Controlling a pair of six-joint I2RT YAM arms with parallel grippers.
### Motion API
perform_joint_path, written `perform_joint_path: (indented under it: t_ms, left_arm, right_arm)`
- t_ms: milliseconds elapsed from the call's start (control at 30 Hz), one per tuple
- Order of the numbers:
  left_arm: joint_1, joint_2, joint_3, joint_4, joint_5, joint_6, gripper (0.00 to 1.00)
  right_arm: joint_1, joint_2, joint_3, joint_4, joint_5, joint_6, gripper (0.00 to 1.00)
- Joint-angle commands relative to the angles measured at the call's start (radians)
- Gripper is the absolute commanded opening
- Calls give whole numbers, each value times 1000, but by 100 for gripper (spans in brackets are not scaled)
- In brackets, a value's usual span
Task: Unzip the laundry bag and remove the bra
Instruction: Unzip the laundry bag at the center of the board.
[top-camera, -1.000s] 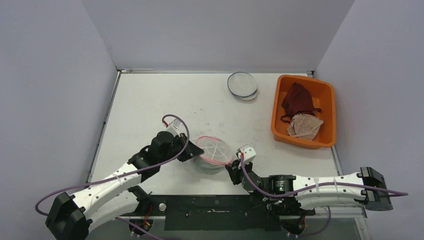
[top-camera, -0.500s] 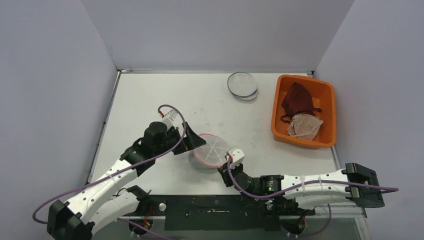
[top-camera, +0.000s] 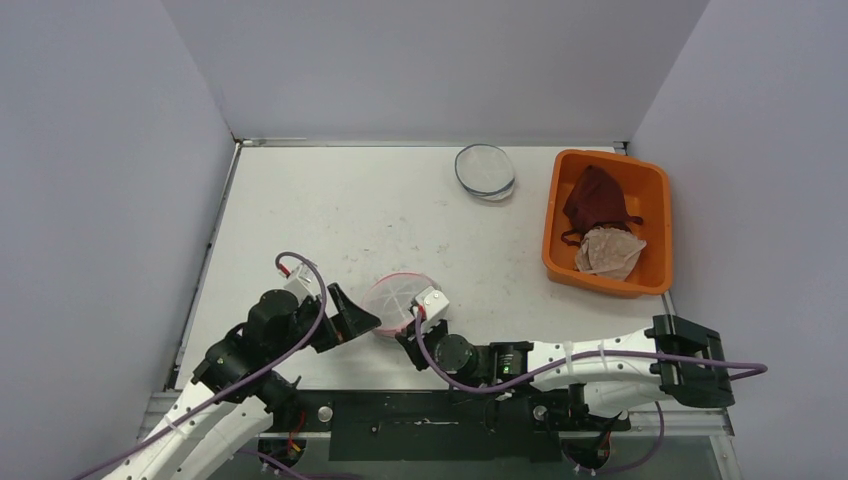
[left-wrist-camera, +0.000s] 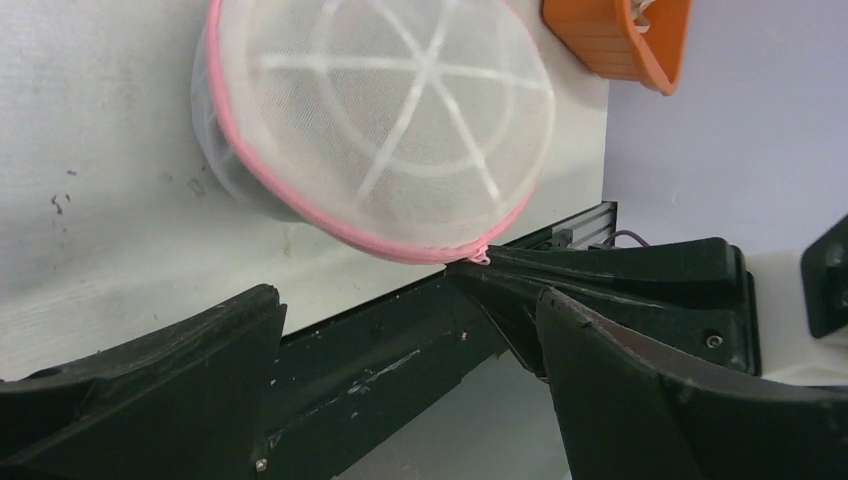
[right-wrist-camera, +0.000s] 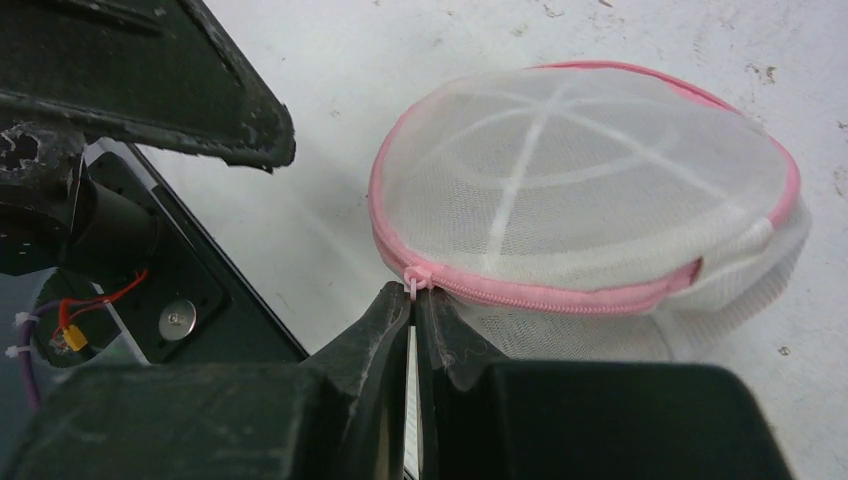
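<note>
Top view, left claw (top-camera: 358, 318): spread wide, holding nothing, over the near part of the table (top-camera: 330, 200).
Top view, laundry bag (top-camera: 397, 298): just beside the left claw on its right, resting on the table; round, white mesh, pink rim.
Top view, right claw (top-camera: 405, 336): pressed together at the bag's near edge.
Top view, orange bin (top-camera: 553, 215): well apart from both claws, far right; dark red garment (top-camera: 592, 200) and pale garment (top-camera: 610, 250) inside.
Top view, round mesh disc (top-camera: 485, 170): far side of the table, well beyond both claws.
Left wrist view, laundry bag: ahead of the spread left claw, past its fingertips, untouched by them; domed, white ribs crossing the top.
Left wrist view, zipper pull (left-wrist-camera: 482, 257): at the bag's rim, pinched by the tips of the right claw.
Right wrist view, right claw: closed tight, pinching the zipper pull at the very tips.
Right wrist view, laundry bag: straight ahead of the right claw; pink zipper along the near rim, looking closed on the stretch right of the pull.
Right wrist view, left claw: one black finger up and left of the right claw, apart from the bag.
</note>
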Motion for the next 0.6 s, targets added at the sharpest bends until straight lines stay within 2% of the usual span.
perform_joint_path:
  t_ms: [0, 200, 367, 567]
  left_arm:
    - [-14, -40, -51, -2, 32, -101, 96]
    - [-87, -79, -187, 253, 22, -328, 96]
    - [-167, 0, -207, 355, -125, -395, 100]
    - [-170, 68, -211, 443, -214, -423, 63]
  right_arm:
    - [-4, 37, 57, 77, -44, -31, 5]
    - [1, 69, 67, 102, -74, -34, 5]
    - [14, 80, 69, 111, -99, -51, 5]
    - [30, 59, 55, 96, -91, -52, 5]
